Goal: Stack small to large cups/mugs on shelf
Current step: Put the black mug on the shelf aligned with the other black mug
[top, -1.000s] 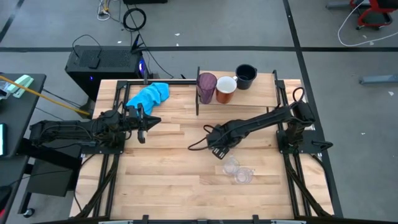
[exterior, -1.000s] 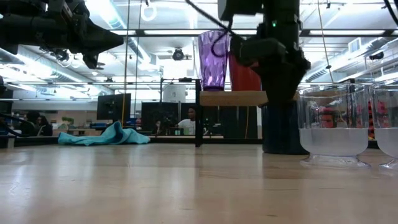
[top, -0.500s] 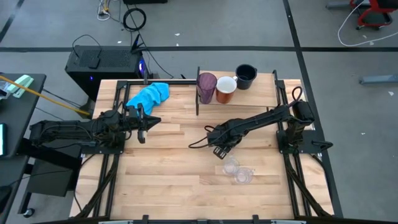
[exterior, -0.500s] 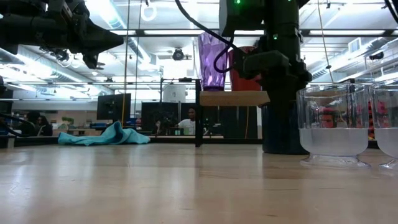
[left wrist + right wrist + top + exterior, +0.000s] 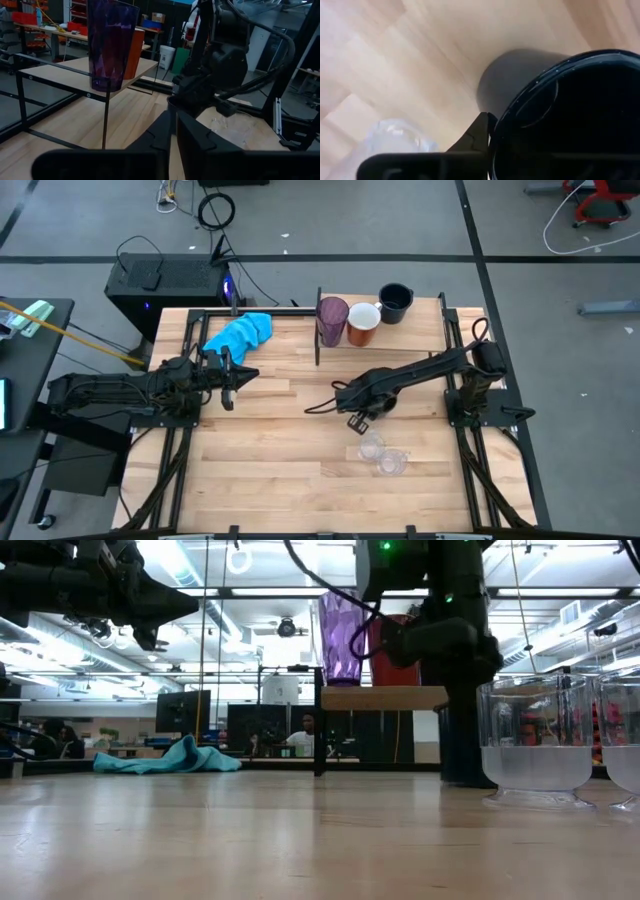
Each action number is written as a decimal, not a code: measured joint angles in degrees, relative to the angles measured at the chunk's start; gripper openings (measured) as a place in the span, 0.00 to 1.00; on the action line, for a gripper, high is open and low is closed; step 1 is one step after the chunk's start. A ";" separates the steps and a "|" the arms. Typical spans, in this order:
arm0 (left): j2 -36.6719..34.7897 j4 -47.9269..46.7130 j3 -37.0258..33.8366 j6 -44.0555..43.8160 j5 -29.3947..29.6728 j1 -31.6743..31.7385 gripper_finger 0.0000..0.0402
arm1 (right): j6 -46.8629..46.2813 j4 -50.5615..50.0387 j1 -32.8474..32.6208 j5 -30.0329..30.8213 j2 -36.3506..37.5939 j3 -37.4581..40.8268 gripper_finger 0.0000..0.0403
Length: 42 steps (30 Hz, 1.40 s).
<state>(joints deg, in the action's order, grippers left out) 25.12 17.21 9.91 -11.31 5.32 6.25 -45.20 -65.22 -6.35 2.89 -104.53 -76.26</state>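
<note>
Right claw (image 5: 362, 416) seen pinched on rim of navy mug (image 5: 560, 120), mid-bench, where a second earlier it was wide. Grasp judged made; lift to shelf (image 5: 400, 330) at 12 o'clock next. Left claw (image 5: 240, 374) narrow, empty, idle at 9 o'clock.

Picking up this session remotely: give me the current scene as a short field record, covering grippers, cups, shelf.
right gripper: over table centre, shut on the rim of a dark navy mug
left gripper: waiting at table left, shut, holding nothing
shelf: carries purple tumbler, orange mug, second navy mug
clear cups: two, side by side on the tabletop near the right gripper
blue cloth: back left of the table
stacking: none nested yet
</note>
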 joint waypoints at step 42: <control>0.00 -0.52 0.00 4.09 0.00 -0.01 0.10 | 5.41 -24.75 15.21 13.89 18.40 -18.92 0.04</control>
<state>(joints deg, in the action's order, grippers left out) 25.12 16.69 9.91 -7.22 5.32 6.24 -39.79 -89.97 8.86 16.78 -86.13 -95.18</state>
